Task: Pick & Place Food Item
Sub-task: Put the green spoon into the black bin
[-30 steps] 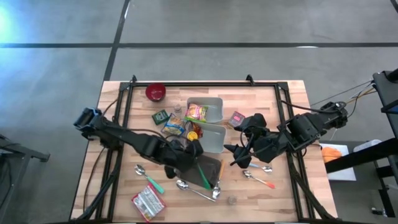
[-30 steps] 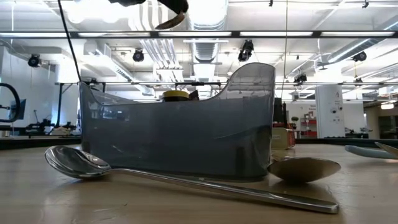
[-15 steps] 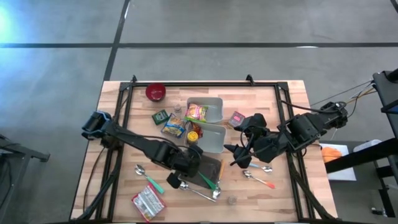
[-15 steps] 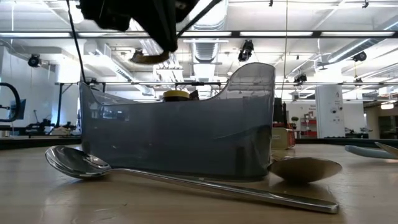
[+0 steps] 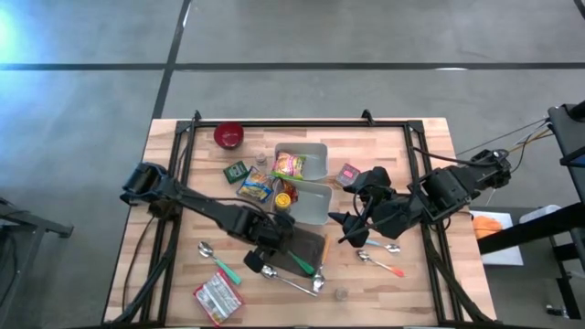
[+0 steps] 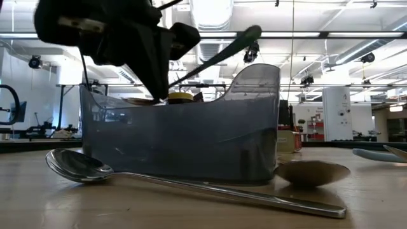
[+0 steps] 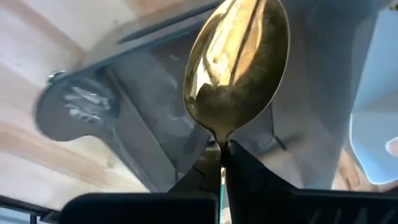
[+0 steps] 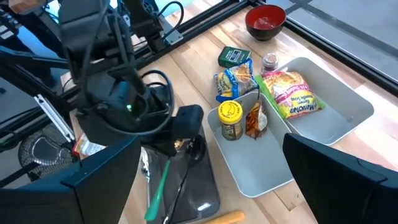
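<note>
My left gripper point(image 5: 265, 245) is shut on a spoon with a gold bowl point(image 7: 236, 62) and a green handle point(image 6: 222, 54). It hangs over the near left end of the dark grey tray point(image 5: 309, 245), with the bowl point(image 6: 142, 100) at the height of the tray's rim point(image 6: 191, 105). My right gripper point(image 5: 352, 228) stands open above the table, right of the trays, holding nothing. A yellow noodle packet point(image 5: 288, 164) lies in the far light tray point(image 5: 315, 151). A yellow-lidded jar point(image 8: 230, 118) stands in the nearer light tray point(image 8: 261, 168). My left gripper pinches the spoon's neck point(image 7: 221, 147), where the gold bowl joins the handle, between its two fingertips. The fingers come steeply from above. The bowl reaches out past the fingertips, and the green handle slants up toward the table's right. The spoon is clear of the table.
A metal spoon point(image 6: 159, 181) lies on the table in front of the dark tray. More spoons point(image 5: 219, 263) point(image 5: 382, 263), a red-white packet point(image 5: 217, 297), a blue-yellow snack packet point(image 5: 256, 185), a green box point(image 5: 237, 171), a pink packet point(image 5: 346, 174) and a red bowl point(image 5: 228, 135) are scattered around.
My left gripper has come down toward the dark tray and a little toward the near edge, rolling as it sank. The spoon came with it: its bowl has dropped to the tray's rim and its green handle now slants up to the right.
</note>
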